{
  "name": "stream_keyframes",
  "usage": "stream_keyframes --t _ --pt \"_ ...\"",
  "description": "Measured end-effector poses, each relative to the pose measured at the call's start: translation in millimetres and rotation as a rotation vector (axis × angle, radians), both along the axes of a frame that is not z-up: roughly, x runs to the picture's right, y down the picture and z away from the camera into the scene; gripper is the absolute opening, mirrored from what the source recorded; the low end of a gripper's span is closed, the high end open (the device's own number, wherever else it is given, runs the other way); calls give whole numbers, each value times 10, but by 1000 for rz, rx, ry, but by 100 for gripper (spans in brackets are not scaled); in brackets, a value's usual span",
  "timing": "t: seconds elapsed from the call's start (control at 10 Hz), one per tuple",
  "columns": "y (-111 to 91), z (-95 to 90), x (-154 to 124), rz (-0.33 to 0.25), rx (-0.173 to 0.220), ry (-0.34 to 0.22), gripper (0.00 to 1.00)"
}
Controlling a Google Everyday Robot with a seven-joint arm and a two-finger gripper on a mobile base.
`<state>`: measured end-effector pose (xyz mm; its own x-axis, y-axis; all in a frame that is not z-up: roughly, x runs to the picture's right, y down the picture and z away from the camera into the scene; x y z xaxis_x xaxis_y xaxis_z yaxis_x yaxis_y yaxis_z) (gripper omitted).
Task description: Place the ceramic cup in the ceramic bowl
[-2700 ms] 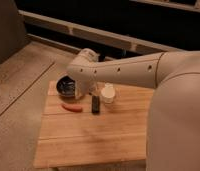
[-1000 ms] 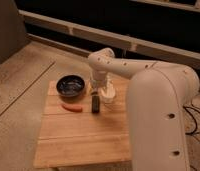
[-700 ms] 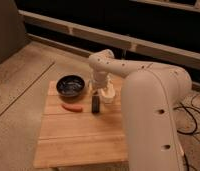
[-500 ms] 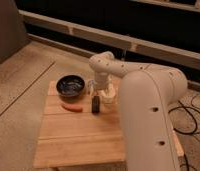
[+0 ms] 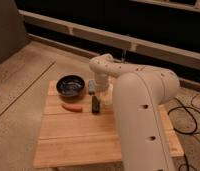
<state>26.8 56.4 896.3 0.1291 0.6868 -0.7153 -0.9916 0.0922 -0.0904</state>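
The ceramic bowl (image 5: 70, 85), dark with pale marks inside, sits at the back left of the wooden table (image 5: 68, 140). The white arm reaches in from the right, bends over the table's back edge, and comes down to the right of the bowl. The gripper (image 5: 105, 91) is at the arm's lower end, at the spot where the ceramic cup stood. Only a pale sliver of the cup (image 5: 108, 96) shows beneath the arm; the rest is hidden. The gripper is about one bowl-width right of the bowl.
A small blue-grey block (image 5: 92, 86) stands between the bowl and the gripper. A black bar (image 5: 95, 104) lies just in front of the gripper. An orange stick-shaped item (image 5: 72, 107) lies in front of the bowl. Cables (image 5: 190, 117) run on the floor at the right.
The arm swung right from over the bowl to the cup and has settled down over it. The bowl, block, bar and orange item have not moved.
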Motion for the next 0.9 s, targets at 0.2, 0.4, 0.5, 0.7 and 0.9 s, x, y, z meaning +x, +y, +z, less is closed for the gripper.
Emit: stream_keyframes --t 0.2,0.4,0.5,0.7,0.9 --pt "-240 -245 77 9 67 43 0" --pt "-589 -652 93 -16 189 81 0" --pt "-775 -910 16 -48 261 87 0" --pt "-1056 -1356 -285 -118 383 58 0" --pt "-1224 -1682 -666 -202 469 -1 0"
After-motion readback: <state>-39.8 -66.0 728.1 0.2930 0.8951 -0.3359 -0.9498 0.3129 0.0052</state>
